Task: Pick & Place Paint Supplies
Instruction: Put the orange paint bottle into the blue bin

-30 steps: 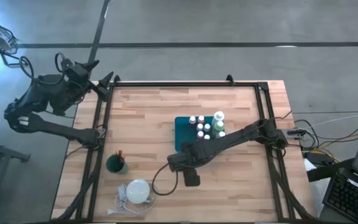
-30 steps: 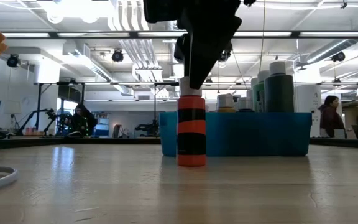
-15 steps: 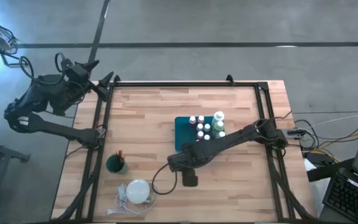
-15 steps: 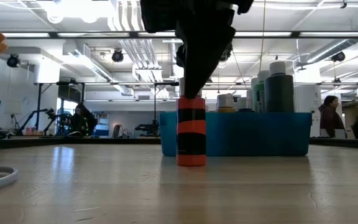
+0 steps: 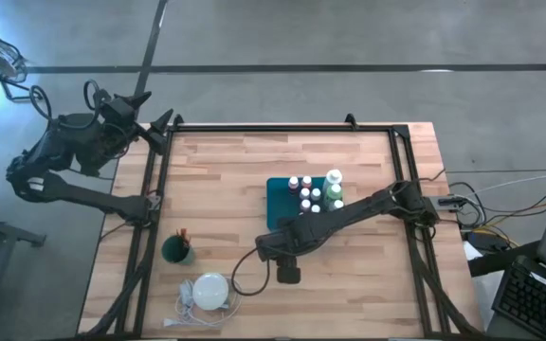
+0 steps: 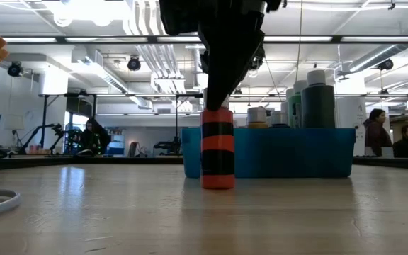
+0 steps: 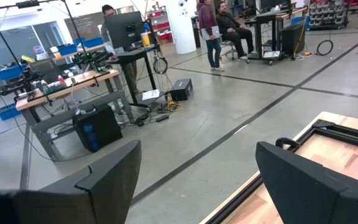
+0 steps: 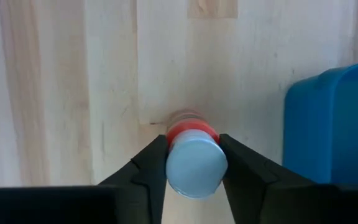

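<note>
Since a second ago, the right gripper (image 8: 193,163) has been lowering and narrowing around the red bottle (image 6: 217,157), its fingers now pressing the white cap (image 8: 195,167) from both sides while the bottle is standing upright on the table (image 5: 245,170). Just beside it, the teal tray (image 5: 281,201) is holding several white-capped bottles (image 5: 314,194). A green cup (image 5: 177,250) is carrying brushes (image 5: 183,236). The left gripper (image 7: 191,180) is hanging spread apart off the table.
</note>
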Tool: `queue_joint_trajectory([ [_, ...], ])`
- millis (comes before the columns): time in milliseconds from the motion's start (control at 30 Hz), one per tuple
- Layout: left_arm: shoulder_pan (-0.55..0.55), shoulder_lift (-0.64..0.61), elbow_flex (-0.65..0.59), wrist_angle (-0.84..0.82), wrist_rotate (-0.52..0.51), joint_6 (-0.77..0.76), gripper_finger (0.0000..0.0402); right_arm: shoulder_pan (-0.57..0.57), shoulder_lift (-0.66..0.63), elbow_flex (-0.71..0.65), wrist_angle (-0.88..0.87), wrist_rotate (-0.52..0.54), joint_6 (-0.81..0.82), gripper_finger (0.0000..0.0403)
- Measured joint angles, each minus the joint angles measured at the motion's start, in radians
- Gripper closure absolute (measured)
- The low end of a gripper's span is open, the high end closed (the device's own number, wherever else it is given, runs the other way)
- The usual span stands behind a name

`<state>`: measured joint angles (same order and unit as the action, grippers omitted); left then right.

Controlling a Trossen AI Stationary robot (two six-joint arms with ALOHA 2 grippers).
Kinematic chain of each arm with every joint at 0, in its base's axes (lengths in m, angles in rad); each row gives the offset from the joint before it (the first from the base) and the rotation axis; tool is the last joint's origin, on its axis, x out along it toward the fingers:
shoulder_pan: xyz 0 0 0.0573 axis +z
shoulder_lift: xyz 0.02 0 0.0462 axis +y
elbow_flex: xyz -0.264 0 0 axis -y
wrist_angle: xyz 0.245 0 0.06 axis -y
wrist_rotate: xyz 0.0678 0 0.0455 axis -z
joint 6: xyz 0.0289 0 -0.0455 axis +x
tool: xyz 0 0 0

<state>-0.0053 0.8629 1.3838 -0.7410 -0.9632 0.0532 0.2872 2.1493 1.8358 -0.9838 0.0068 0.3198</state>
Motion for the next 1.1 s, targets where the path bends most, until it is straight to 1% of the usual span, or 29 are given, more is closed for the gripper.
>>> queue_joint_trajectory([
  [67,0.0,0.0,0.0,0.0,0.0,0.0,0.0081,-0.001,-0.002,0.0,-0.002,-0.006,0.002,0.0292],
  [367,0.0,0.0,0.0,0.0,0.0,0.0,0.0081,0.0,-0.004,0.001,-0.005,-0.013,0.001,0.0292],
  [467,0.0,0.0,0.0,0.0,0.0,0.0,0.0081,-0.002,-0.015,0.018,-0.043,-0.019,-0.006,0.0292],
  [567,0.0,0.0,0.0,0.0,0.0,0.006,0.0081,-0.018,-0.04,0.082,-0.126,-0.022,-0.036,0.0292],
  [667,0.0,0.001,0.0,0.0,0.0,0.006,0.0081,-0.054,-0.067,0.171,-0.226,-0.012,-0.081,0.0292],
  [867,0.0,0.002,0.0,0.0,0.0,0.019,0.0081,-0.157,-0.081,0.333,-0.32,-0.008,-0.096,0.0292],
  [967,0.0,0.003,0.0,0.0,0.0,0.047,0.0081,-0.212,-0.083,0.357,-0.35,-0.008,-0.117,0.0292],
  [1100,0.0,0.003,0.0,0.0,0.0,0.051,0.0081,-0.261,-0.081,0.344,-0.349,-0.004,-0.168,0.0292],
])
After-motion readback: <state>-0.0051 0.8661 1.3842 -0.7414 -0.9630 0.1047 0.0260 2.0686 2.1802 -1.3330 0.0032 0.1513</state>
